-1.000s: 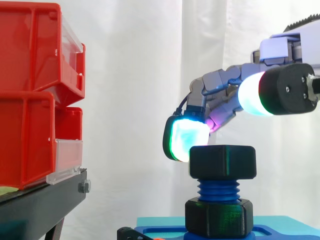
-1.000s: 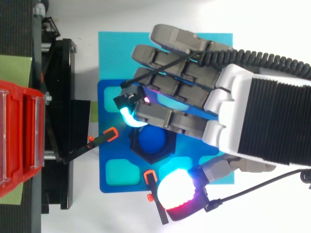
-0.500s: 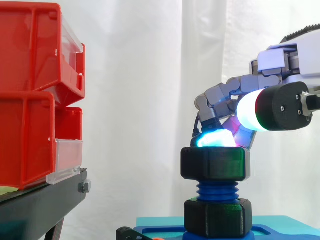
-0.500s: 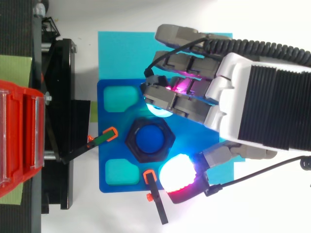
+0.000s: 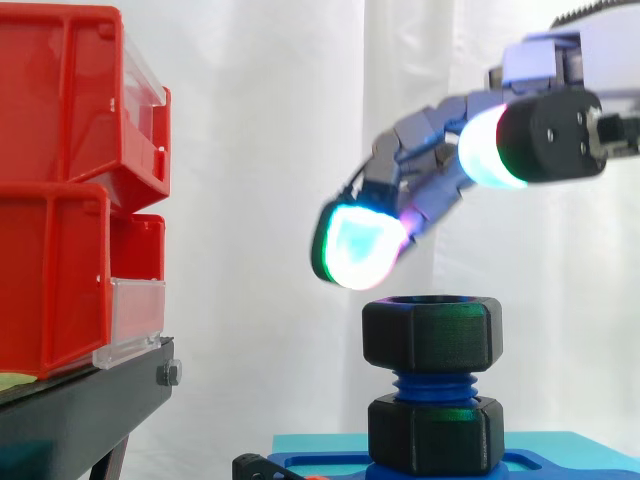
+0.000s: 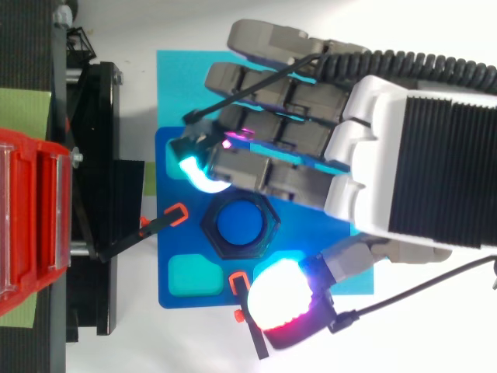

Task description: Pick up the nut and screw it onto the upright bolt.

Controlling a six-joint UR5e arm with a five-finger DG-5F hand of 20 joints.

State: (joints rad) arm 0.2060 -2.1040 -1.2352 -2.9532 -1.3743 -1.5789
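Robot hand (image 6: 404, 179) hovers just above nut (image 5: 431, 332), fingers loosely extended, gripping nothing (no contact). Nut sits atop upright blue bolt (image 5: 432, 385).

Over on the left, two red bins (image 5: 60, 180) sit stacked, one above the other, each with a clear front panel (image 5: 130, 320). They rest on a black stand (image 5: 80, 410), with a green sheet (image 6: 23, 109) lying under them. A white curtain (image 5: 270, 150) hangs behind it all. From above, a blue plate (image 6: 175, 249) lies on a teal mat (image 6: 182, 85), and two orange-tipped black clamps (image 6: 159, 224) reach onto the plate's edges.
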